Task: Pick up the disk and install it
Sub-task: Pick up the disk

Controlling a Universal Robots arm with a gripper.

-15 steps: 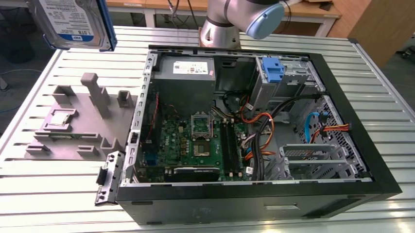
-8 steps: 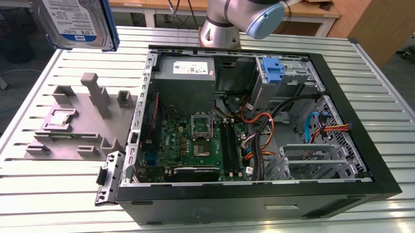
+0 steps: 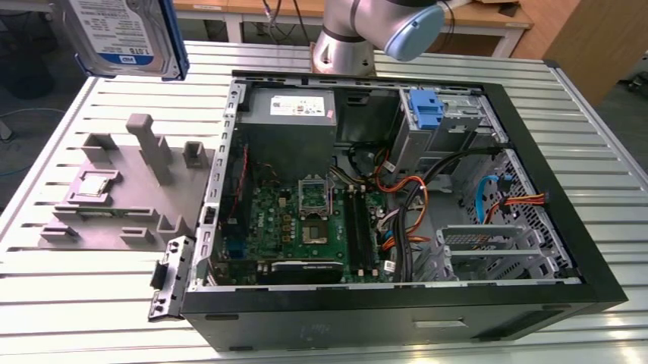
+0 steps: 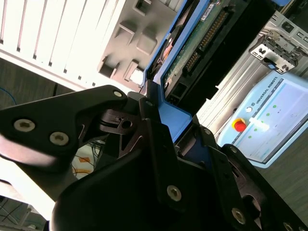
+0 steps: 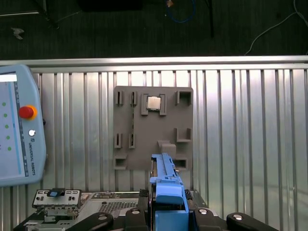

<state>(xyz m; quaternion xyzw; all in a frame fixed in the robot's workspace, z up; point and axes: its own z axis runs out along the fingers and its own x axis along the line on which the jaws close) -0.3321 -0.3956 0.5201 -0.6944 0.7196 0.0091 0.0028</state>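
The disk [image 3: 121,34], a silver drive with a white-and-blue label in a blue bracket, hangs in the air above the table's far corner on the exterior view's left, well clear of the grey fixture below. In the second wrist view my gripper [image 4: 166,118] is shut on the disk [image 4: 192,43], black fingers [image 4: 144,103] clamping the blue bracket's end, with the drive's green circuit side showing. In the first wrist view the disk [image 5: 166,178] appears edge-on, rising out of my gripper [image 5: 168,214] over the grey fixture's near edge.
An open computer case [image 3: 218,136] lies on the slatted metal table [image 3: 91,303], with a blue bracket [image 3: 427,110] in its drive bay and cables inside. A grey fixture [image 3: 121,220] beside it holds a small square chip [image 3: 93,186]. A teach pendant [image 5: 14,134] rests nearby.
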